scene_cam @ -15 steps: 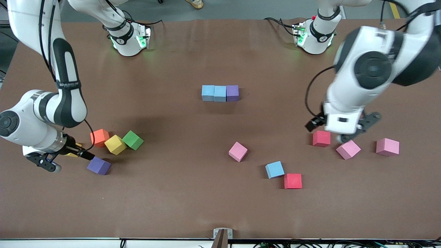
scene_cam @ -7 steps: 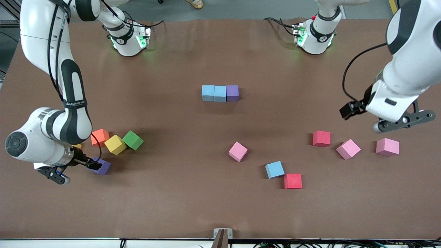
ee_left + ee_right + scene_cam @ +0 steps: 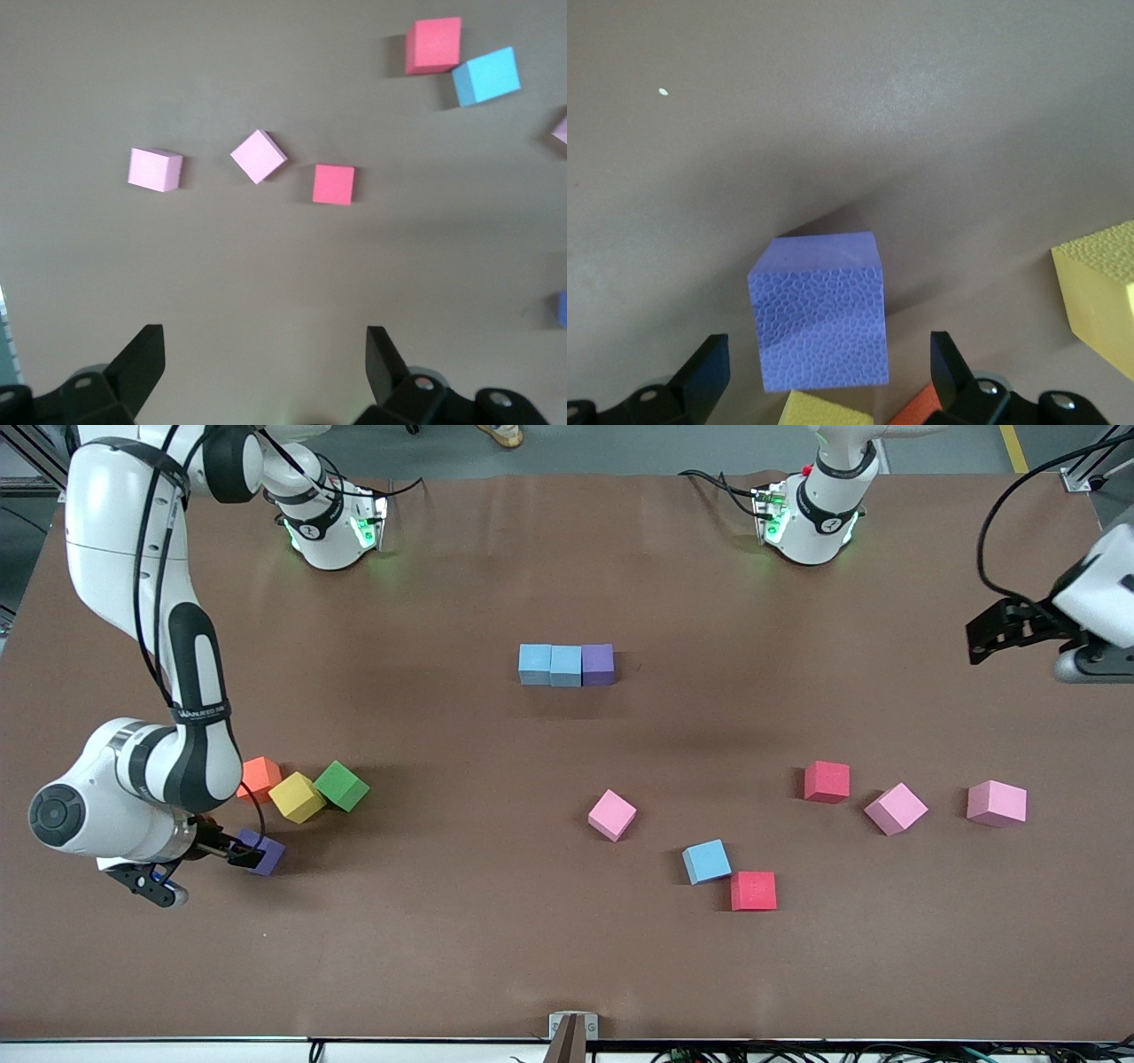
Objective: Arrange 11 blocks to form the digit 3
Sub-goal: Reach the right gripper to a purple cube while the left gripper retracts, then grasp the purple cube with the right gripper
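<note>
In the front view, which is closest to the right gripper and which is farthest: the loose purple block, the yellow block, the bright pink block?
From the open right gripper, low at the right arm's end of the table:
1. Loose purple block, right at its fingertips.
2. Yellow block, in the cluster beside the green one.
3. Bright pink block, mid-table, toward the left arm's end.

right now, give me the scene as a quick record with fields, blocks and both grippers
built so far: row of three touching cubes, two light blue and one purple
right gripper: open, low around the loose purple cube, not closed on it
left gripper: open, raised over the left arm's end of the table, holding nothing
beside the purple cube: orange cube, yellow cube, green cube
loose elsewhere: two red cubes, one light blue, three pink
</note>
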Tool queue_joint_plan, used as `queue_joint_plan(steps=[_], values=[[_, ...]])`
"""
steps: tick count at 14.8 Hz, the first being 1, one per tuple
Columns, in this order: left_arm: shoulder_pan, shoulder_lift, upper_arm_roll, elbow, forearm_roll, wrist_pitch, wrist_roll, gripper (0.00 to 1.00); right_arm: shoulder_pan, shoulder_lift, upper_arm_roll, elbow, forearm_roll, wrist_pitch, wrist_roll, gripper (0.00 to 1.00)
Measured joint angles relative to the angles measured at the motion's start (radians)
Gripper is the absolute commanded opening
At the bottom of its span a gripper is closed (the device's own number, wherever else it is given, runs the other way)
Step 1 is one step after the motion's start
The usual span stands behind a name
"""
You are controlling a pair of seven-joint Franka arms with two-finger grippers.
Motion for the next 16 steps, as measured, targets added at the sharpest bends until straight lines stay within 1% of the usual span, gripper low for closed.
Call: queue_joint_plan(steps=[1, 3, 7, 10, 11, 12, 14, 15, 16], values=[[0.002, -0.003, 0.012, -0.008, -0.012, 0.0, 0.015, 1.0, 0.0, 0.009, 0.0, 0.006, 0.0, 0.002, 0.0, 1.0], [-0.001, -0.002, 0.012, -0.008, -0.014, 0.003, 0.019, 1.0, 0.0, 0.024, 0.0, 0.019, 0.0, 0.003, 0.0, 1.0], [0.003, 0.037, 0.015, 0.049, -0.014, 0.009, 0.016, 1.0, 0.0, 0.049, 0.0, 0.032, 0.0, 0.031, 0.0, 1.0], [0.006, 0.047, 0.019, 0.066, -0.014, 0.009, 0.023, 1.0, -0.001, 0.061, 0.0, 0.036, 0.0, 0.042, 0.0, 1.0], [0.006, 0.044, 0.018, 0.07, -0.013, 0.009, 0.028, 1.0, -0.001, 0.062, 0.0, 0.037, 0.0, 0.043, 0.0, 0.96], [0.006, 0.042, 0.018, 0.074, -0.013, 0.009, 0.031, 1.0, -0.001, 0.063, 0.0, 0.037, 0.0, 0.043, 0.0, 0.9], [0.007, 0.04, 0.019, 0.075, -0.013, 0.009, 0.032, 1.0, -0.001, 0.063, 0.0, 0.038, 0.0, 0.043, -0.001, 0.72], [0.007, 0.041, 0.019, 0.075, -0.013, 0.009, 0.032, 1.0, -0.001, 0.063, 0.0, 0.038, 0.0, 0.043, -0.001, 0.66], [0.007, 0.041, 0.019, 0.075, -0.013, 0.009, 0.032, 1.0, -0.001, 0.063, 0.001, 0.038, 0.0, 0.043, -0.001, 0.63]])
